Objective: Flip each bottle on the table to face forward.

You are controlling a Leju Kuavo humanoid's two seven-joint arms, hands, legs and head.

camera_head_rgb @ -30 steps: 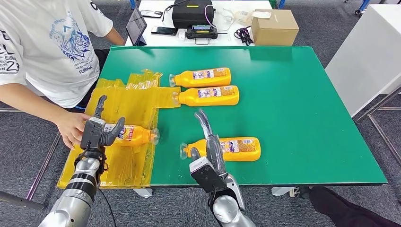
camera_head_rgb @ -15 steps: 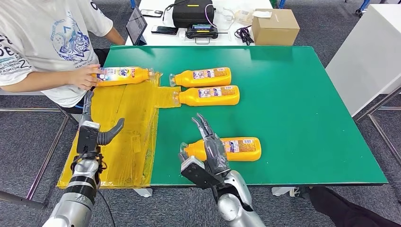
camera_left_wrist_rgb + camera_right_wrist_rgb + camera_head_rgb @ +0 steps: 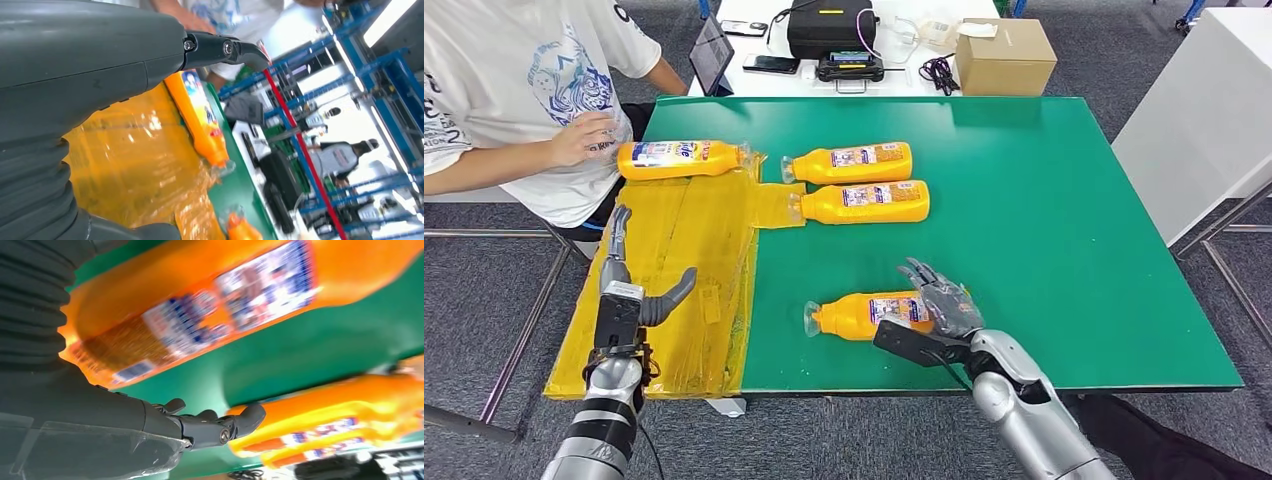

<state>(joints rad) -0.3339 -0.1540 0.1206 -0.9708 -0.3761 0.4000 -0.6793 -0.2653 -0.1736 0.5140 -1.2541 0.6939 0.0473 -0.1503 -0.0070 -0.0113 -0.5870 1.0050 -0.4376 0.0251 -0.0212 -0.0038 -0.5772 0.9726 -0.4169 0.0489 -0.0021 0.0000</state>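
Several orange bottles lie on their sides. The nearest bottle (image 3: 869,313) (image 3: 200,305) rests on the green table (image 3: 1044,230), cap to the left. My right hand (image 3: 939,303) (image 3: 100,415) lies over its base end with fingers stretched, not closed around it. Two bottles (image 3: 849,163) (image 3: 866,202) lie side by side farther back. Another bottle (image 3: 679,158) (image 3: 200,120) lies on the yellow plastic sheet (image 3: 689,260), and a person's hand (image 3: 584,138) is at its base. My left hand (image 3: 629,297) (image 3: 100,75) hovers over the sheet's near left part, fingers apart and holding nothing.
A person in a white shirt (image 3: 514,90) sits at the table's left side. Behind the green table a white table carries a cardboard box (image 3: 1004,57), a black case (image 3: 829,28) and phones. A white cabinet (image 3: 1204,130) stands to the right.
The person carried a bottle from near my left hand to the sheet's far end and laid it down. My right hand swung right onto the near bottle's base end. My left hand drew back slightly.
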